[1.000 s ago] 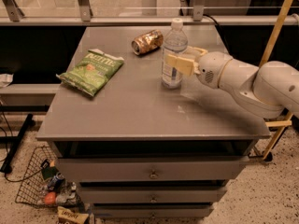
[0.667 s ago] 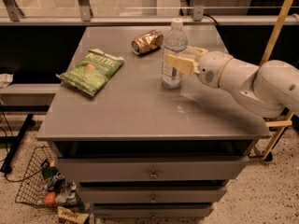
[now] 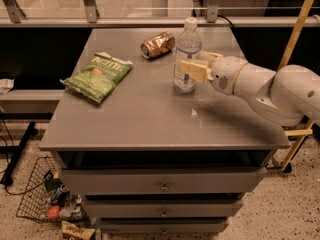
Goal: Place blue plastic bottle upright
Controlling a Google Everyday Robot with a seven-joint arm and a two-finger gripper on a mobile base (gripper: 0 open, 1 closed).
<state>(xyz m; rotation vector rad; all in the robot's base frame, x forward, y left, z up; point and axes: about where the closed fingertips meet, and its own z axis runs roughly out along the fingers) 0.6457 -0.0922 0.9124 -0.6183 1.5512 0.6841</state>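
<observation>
The blue plastic bottle [image 3: 187, 49] is clear with a white cap. It stands upright on the grey table [image 3: 150, 119], right of centre towards the back. My gripper [image 3: 193, 62] reaches in from the right at the bottle's mid-height. One cream finger [image 3: 194, 70] lies across the bottle's front and the other sits behind it, and the gripper is opening to let go of the bottle. The bottle's base rests on the table top.
A crushed gold-brown can [image 3: 157, 44] lies on its side just left of and behind the bottle. A green chip bag [image 3: 98, 77] lies at the table's left. A railing runs behind the table. A wire basket [image 3: 47, 199] with litter sits on the floor at lower left.
</observation>
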